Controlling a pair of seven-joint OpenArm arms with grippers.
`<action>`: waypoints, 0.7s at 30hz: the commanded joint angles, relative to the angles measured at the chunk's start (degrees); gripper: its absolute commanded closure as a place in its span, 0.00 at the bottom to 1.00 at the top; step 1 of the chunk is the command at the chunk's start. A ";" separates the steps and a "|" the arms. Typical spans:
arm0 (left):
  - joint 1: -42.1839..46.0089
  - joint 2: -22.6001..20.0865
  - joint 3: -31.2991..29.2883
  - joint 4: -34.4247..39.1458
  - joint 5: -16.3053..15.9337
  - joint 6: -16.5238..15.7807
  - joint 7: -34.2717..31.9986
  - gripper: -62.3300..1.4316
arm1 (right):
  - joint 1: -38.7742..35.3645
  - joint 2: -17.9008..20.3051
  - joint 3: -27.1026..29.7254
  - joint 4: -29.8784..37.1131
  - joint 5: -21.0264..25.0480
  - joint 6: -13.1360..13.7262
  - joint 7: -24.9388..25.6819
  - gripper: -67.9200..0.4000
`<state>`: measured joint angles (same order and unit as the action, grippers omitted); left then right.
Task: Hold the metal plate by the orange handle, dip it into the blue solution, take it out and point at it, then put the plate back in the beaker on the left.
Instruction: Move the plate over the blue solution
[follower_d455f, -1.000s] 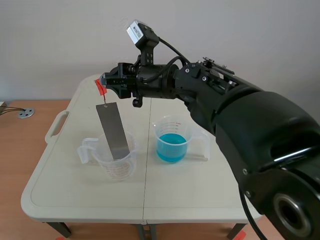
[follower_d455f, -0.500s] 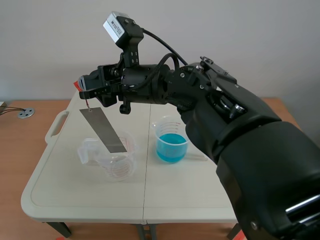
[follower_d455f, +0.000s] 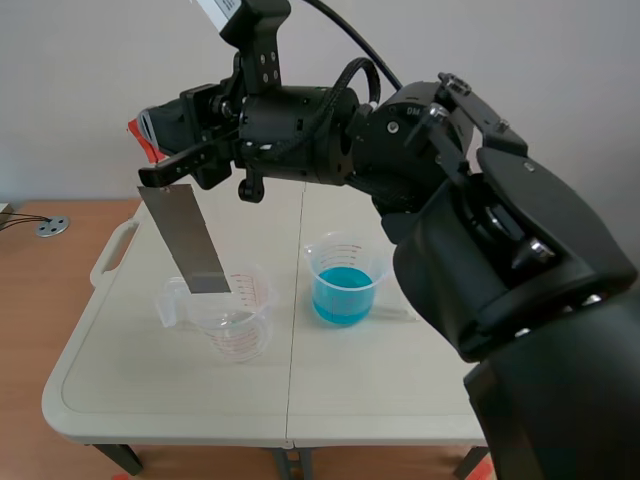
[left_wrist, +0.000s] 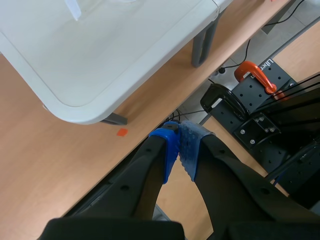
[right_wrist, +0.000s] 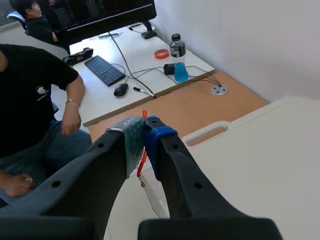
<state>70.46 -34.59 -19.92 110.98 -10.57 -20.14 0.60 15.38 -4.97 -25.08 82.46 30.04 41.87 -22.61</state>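
Metal plate (follower_d455f: 185, 238) hangs tilted from the right claw (follower_d455f: 165, 150), whose fingers are clamped on the orange handle (follower_d455f: 143, 140) at the upper left of the frame. The plate's lower end seems to hang free over the empty clear beaker (follower_d455f: 235, 320), centre-left on the counter (follower_d455f: 380, 390). The blue solution (follower_d455f: 343, 295) stands in its own beaker at the centre. The left claw (left_wrist: 179, 145) is closed on nothing, low beside the counter's edge. This looks like the carry toward the dip. The next move calls for shifting the plate toward the frame's centre, righting it and lowering it clear of the rim.
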 joint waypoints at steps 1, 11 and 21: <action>-0.50 0.42 -0.09 0.33 -0.35 -0.13 -0.52 0.95 | 0.79 0.04 0.39 1.81 -0.15 0.85 0.85 0.97; -0.81 0.42 -0.09 0.33 -0.37 -0.13 -0.37 0.95 | -1.09 0.07 1.40 10.69 -5.07 0.85 0.42 0.97; -0.81 0.42 -0.09 0.33 -0.37 -0.15 -0.35 0.95 | -1.42 0.07 5.60 15.37 -5.44 0.85 -2.84 0.97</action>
<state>69.54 -34.59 -19.92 110.98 -10.55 -20.16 0.84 13.28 -4.45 -19.84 96.68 24.14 42.06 -26.09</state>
